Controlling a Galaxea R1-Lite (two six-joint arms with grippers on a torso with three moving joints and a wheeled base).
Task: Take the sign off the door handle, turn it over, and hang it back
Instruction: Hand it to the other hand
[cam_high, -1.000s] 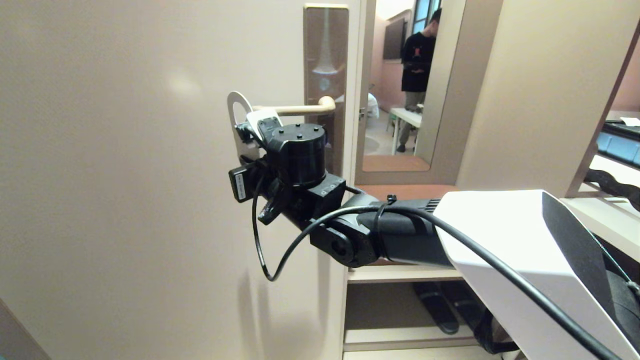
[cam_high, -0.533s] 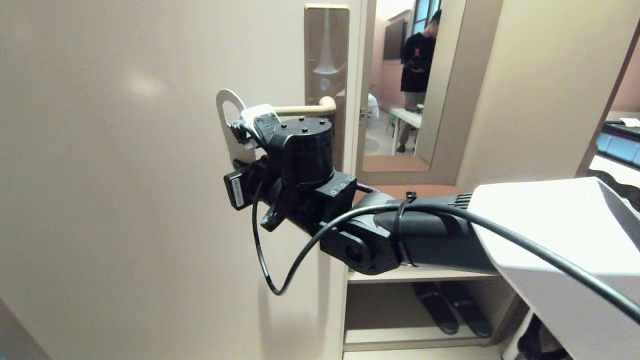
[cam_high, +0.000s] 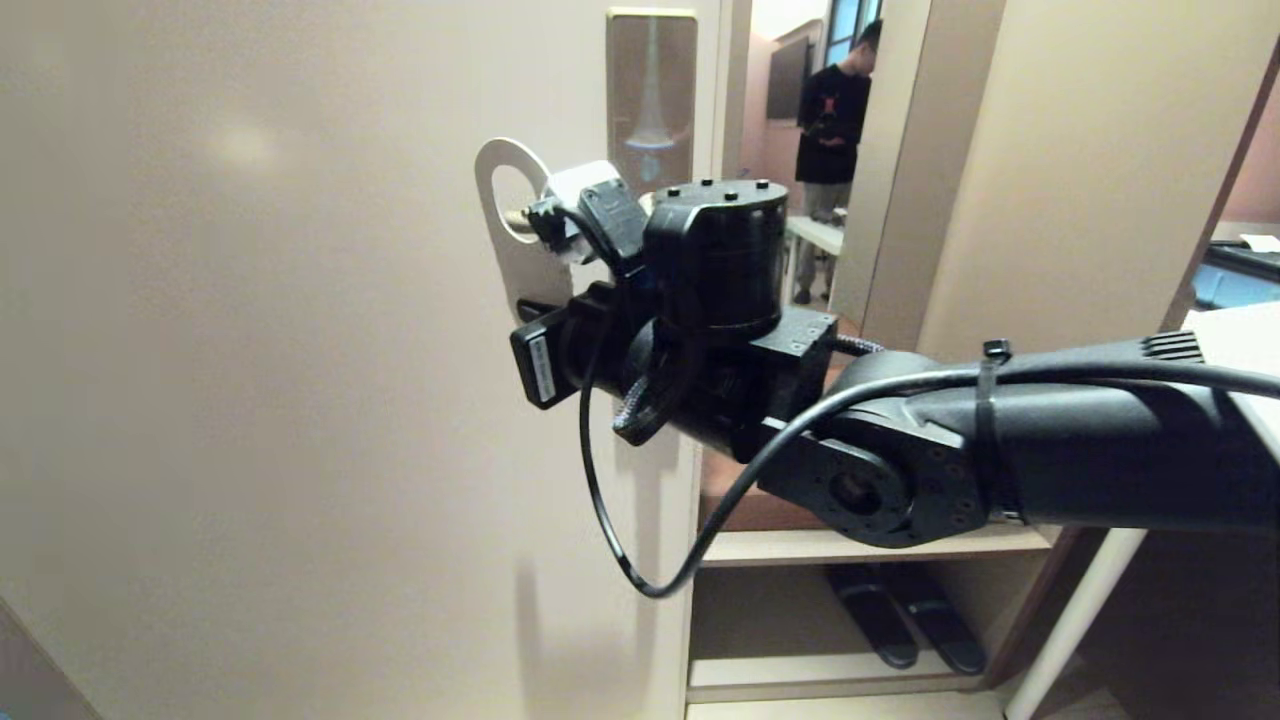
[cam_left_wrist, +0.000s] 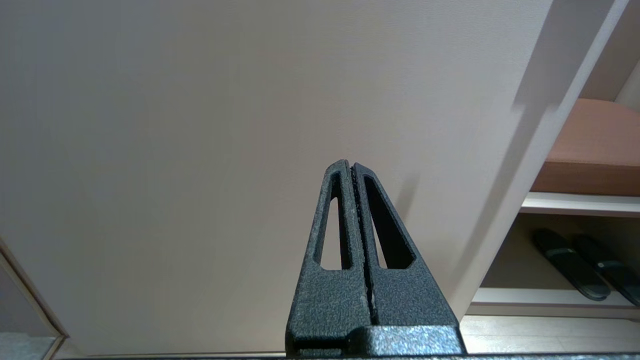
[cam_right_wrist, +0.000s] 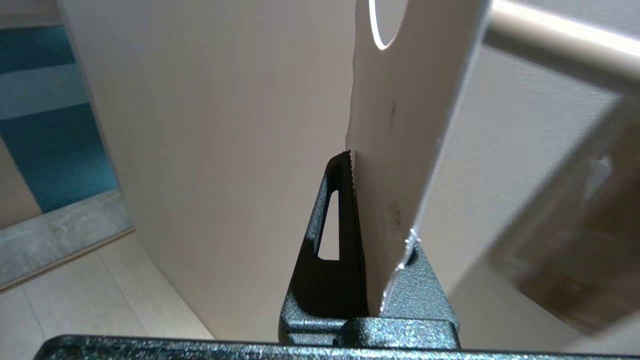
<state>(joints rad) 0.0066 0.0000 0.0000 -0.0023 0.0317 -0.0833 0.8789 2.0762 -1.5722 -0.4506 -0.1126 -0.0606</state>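
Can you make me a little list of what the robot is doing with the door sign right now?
sign: white face showing, with an oval hole at the top
who holds it: right gripper, shut on the sign's lower part
door handle: beige lever, beside the sign
is it hanging: cannot tell if the hole is around the handle
left gripper: shut, holding nothing, facing the cream door
behind: a person in black is reflected in the mirror
under the shelf: dark slippers
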